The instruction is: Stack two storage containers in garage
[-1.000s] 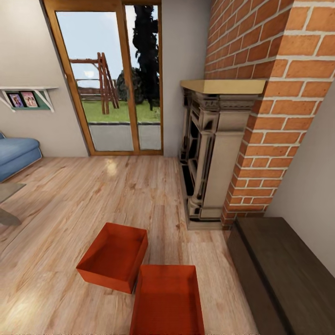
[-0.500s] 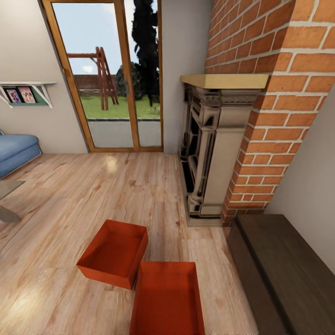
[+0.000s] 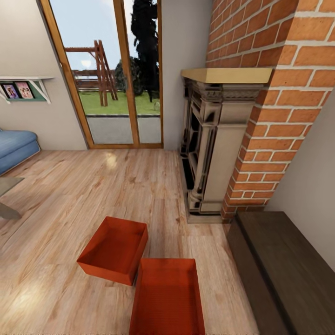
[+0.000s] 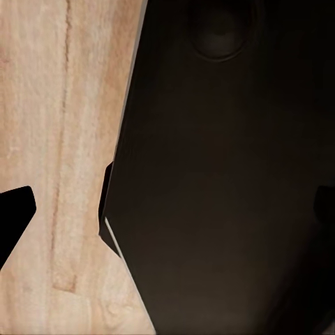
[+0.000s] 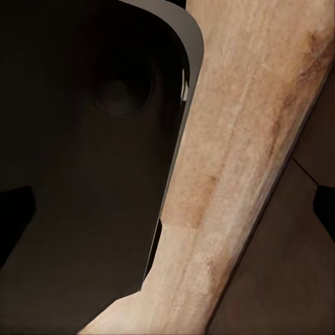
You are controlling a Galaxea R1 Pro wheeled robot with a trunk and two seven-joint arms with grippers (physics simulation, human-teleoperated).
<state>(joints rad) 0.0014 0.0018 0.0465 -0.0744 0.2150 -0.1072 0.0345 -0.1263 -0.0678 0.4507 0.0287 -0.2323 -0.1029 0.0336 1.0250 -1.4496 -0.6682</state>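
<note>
Two storage containers [image 3: 139,274] touch (head view); wrist views show wood floor [image 4: 49,139].

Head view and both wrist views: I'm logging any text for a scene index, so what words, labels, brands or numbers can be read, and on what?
None can be read.
The two storage containers have plain red-orange walls, no label.
The framed pictures on the wall shelf are too small and blurred to tell whether they carry text.
The fireplace shows no marking.

Matte black body panel [image 4: 223,174] with round recess; grey-edged dark curved shell [image 5: 84,139]; black gripper fingertips [image 4: 14,209] at frame edges.
</note>
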